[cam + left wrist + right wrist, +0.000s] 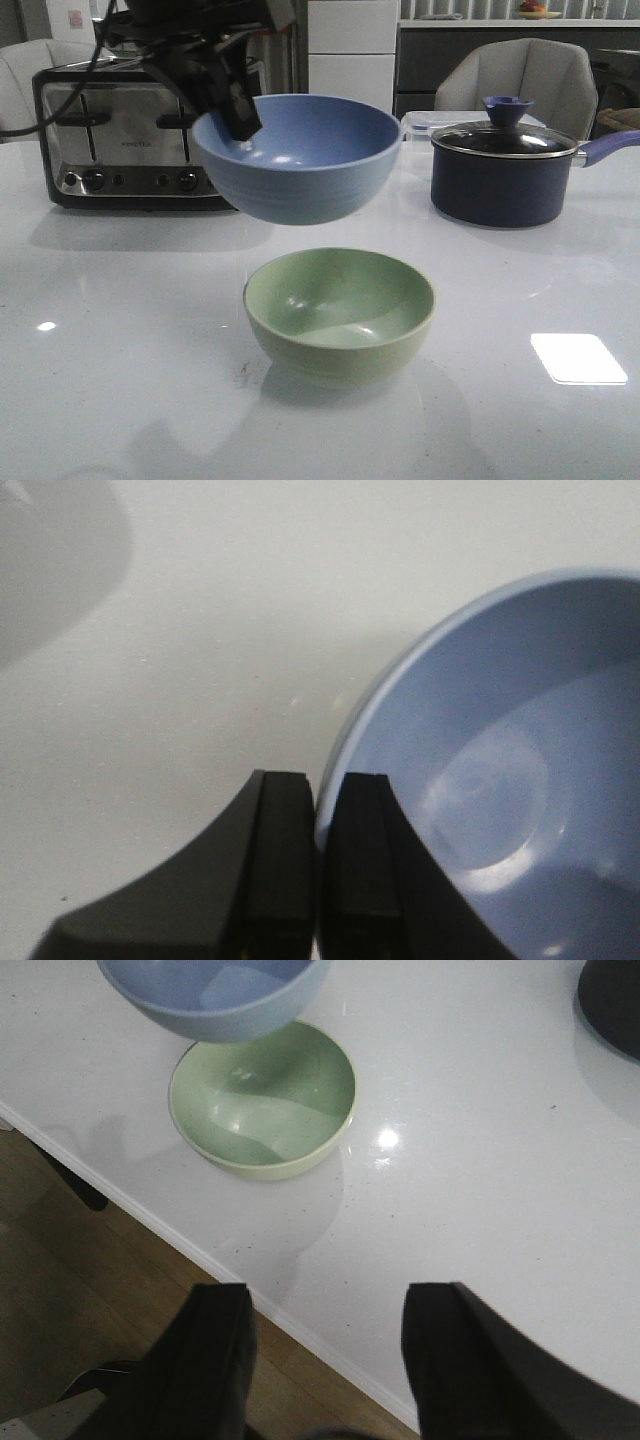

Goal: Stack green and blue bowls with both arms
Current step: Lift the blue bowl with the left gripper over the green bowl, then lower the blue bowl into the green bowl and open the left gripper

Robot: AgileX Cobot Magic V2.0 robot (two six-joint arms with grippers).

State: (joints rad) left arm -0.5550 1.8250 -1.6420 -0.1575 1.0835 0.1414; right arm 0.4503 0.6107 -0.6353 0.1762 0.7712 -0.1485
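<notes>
My left gripper [240, 118] is shut on the left rim of the blue bowl [300, 155] and holds it in the air, above and a little behind the green bowl [340, 312]. In the left wrist view my left gripper [318, 810] pinches the blue bowl's [510, 770] rim between its two fingers. The green bowl stands upright and empty on the white table [120, 340]. My right gripper [325, 1310] is open and empty, over the table's front edge; it does not show in the front view. Its wrist view shows the green bowl [265, 1100] under the blue bowl [215, 995].
A black-and-chrome toaster [125, 135] stands at the back left. A dark navy lidded saucepan [505, 165] stands at the back right, its handle pointing right, with a clear container [425, 125] behind it. The table's front edge [300, 1325] and wooden floor show in the right wrist view.
</notes>
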